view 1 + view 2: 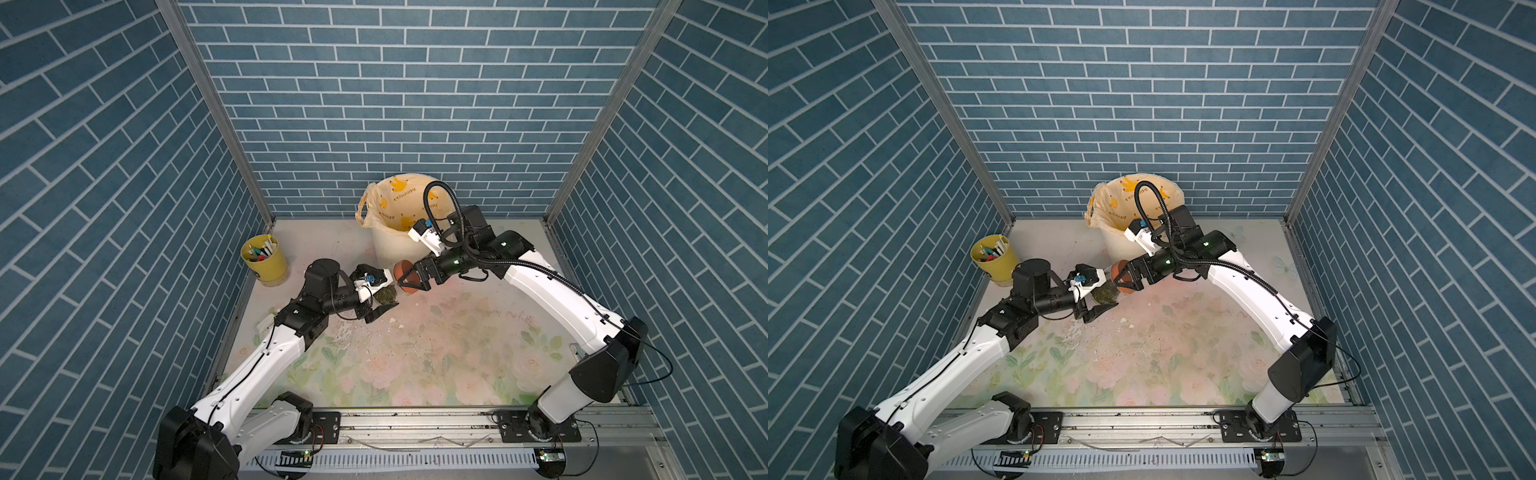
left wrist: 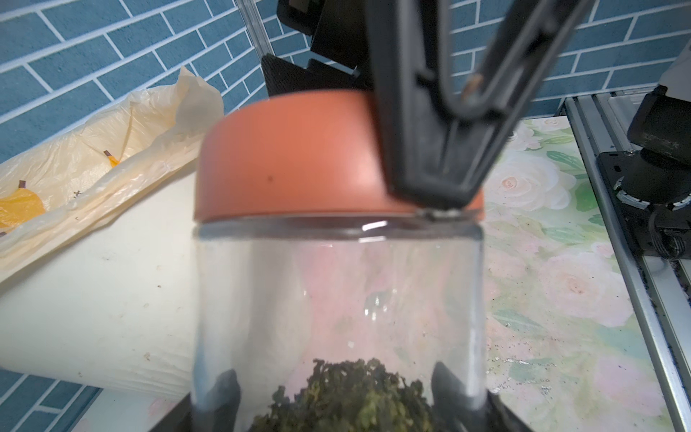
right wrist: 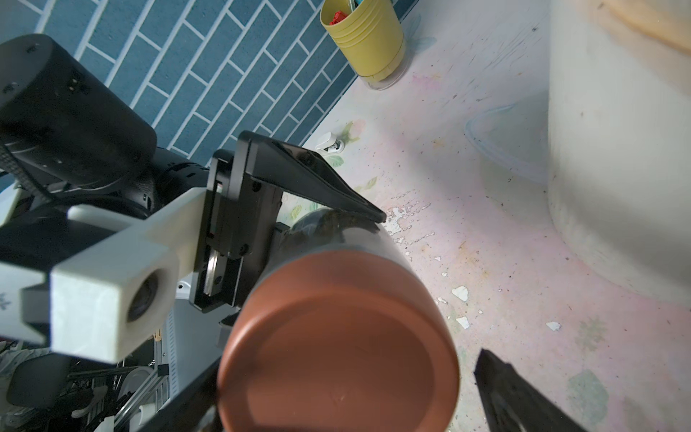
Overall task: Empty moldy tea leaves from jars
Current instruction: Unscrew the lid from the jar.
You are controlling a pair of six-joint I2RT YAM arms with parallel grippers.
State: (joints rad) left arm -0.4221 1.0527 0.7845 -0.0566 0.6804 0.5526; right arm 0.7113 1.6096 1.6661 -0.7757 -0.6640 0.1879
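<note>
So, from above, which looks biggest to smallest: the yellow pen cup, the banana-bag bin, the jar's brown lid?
In a top view:
1. cream bin with banana-print liner
2. yellow pen cup
3. reddish-brown jar lid, partly covered but clearly smallest

In a top view the left gripper (image 1: pixel 382 292) holds the clear jar (image 1: pixel 394 289) tipped sideways, dark tea leaves (image 1: pixel 385 296) heaped inside. The right gripper (image 1: pixel 409 284) meets it, jaws spread about the reddish-brown lid (image 1: pixel 403 271); contact is unclear. The cream bin (image 1: pixel 388 249) stands just behind, and a yellow cup (image 1: pixel 268 268) sits by the left wall on the floral surface (image 1: pixel 415 365).
</note>
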